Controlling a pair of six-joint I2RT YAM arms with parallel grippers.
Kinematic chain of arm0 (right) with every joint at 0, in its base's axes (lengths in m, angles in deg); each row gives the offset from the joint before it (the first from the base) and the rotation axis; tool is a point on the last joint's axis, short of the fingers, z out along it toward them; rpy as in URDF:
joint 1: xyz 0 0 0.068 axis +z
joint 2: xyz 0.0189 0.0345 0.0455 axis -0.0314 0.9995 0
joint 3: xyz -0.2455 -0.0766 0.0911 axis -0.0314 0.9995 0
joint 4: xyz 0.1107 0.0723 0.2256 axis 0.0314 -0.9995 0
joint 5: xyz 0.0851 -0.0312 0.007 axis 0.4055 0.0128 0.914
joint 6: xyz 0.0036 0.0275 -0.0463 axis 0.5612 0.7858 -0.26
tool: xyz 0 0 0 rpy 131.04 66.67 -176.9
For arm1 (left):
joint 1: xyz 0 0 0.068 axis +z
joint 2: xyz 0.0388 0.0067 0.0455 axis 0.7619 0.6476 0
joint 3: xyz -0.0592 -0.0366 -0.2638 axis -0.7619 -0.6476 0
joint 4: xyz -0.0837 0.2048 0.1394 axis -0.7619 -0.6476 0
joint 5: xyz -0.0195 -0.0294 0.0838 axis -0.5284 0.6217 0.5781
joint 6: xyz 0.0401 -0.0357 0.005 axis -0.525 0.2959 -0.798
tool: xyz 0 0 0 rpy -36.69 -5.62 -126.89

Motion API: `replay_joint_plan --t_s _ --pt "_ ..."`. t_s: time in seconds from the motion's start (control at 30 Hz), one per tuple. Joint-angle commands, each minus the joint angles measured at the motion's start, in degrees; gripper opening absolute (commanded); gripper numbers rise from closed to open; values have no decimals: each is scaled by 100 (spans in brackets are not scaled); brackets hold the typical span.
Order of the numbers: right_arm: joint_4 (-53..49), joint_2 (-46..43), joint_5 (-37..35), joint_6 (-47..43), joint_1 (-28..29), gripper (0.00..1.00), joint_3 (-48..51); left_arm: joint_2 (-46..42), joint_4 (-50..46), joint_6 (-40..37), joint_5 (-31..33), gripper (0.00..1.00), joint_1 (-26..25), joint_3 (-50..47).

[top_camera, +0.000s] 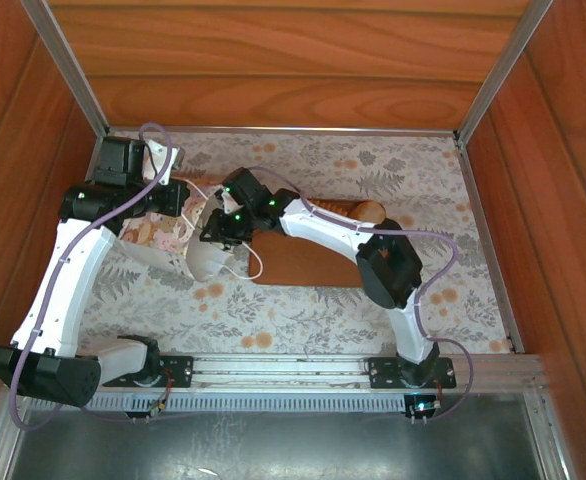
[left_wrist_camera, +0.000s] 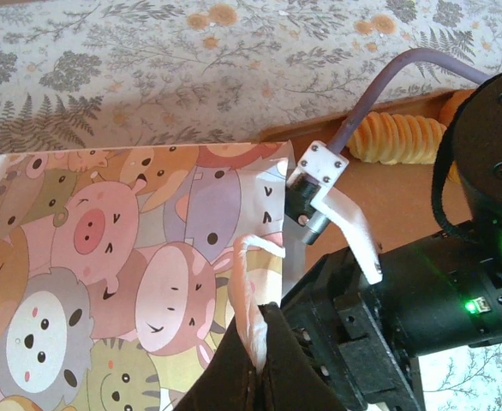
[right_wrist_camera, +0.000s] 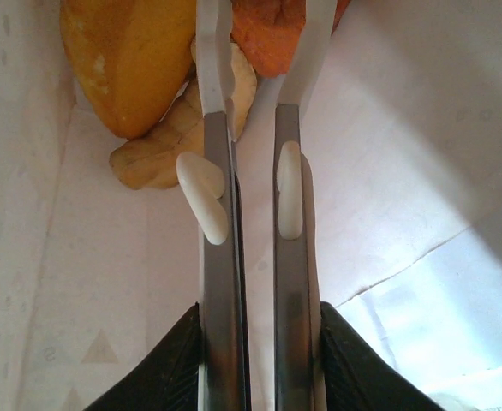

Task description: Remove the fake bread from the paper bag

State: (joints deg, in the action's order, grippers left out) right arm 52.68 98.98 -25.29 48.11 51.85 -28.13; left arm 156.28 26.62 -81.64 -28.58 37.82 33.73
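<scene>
The paper bag (top_camera: 158,235) lies on its side on the table, its cartoon-animal side (left_wrist_camera: 105,257) facing up. My left gripper (left_wrist_camera: 264,347) is shut on the bag's white cord handle (left_wrist_camera: 247,282). My right gripper (right_wrist_camera: 258,17) reaches deep inside the bag (right_wrist_camera: 405,171), jaws a narrow gap apart. Fake bread lies at the bag's bottom: a golden bun (right_wrist_camera: 135,60), a pale croissant (right_wrist_camera: 161,154) and an orange-brown piece (right_wrist_camera: 268,30) between my fingertips. Whether the fingers press that piece I cannot tell. One croissant (left_wrist_camera: 401,137) lies outside on the brown tray (left_wrist_camera: 388,201).
The brown tray (top_camera: 308,262) sits right of the bag, under my right arm (top_camera: 323,232), with a bread piece (top_camera: 370,210) at its far edge. Wooden walls and metal rails (top_camera: 488,90) close in the floral table (top_camera: 413,170).
</scene>
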Motion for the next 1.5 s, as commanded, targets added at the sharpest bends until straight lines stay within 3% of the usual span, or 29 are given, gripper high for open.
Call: replay_joint_plan --t_s 0.0,0.5,0.7,1.1,1.27,1.47 --pt "307 -355 407 155 -100 27 185 -18 67 -8 104 0 -49 -65" --pt "-640 -1213 -131 -451 -83 27 683 70 97 4 234 0 -49 -32" --pt "-1226 -1316 -700 -633 -82 33 800 78 104 1 223 0 -49 -38" --pt "-645 -526 -284 -471 -109 51 264 52 115 1 188 0 -49 -18" --pt "-143 -233 254 -350 -183 53 239 92 112 5 136 0 -46 -4" --pt "441 -47 517 -363 -187 45 308 64 112 2 157 0 -49 -54"
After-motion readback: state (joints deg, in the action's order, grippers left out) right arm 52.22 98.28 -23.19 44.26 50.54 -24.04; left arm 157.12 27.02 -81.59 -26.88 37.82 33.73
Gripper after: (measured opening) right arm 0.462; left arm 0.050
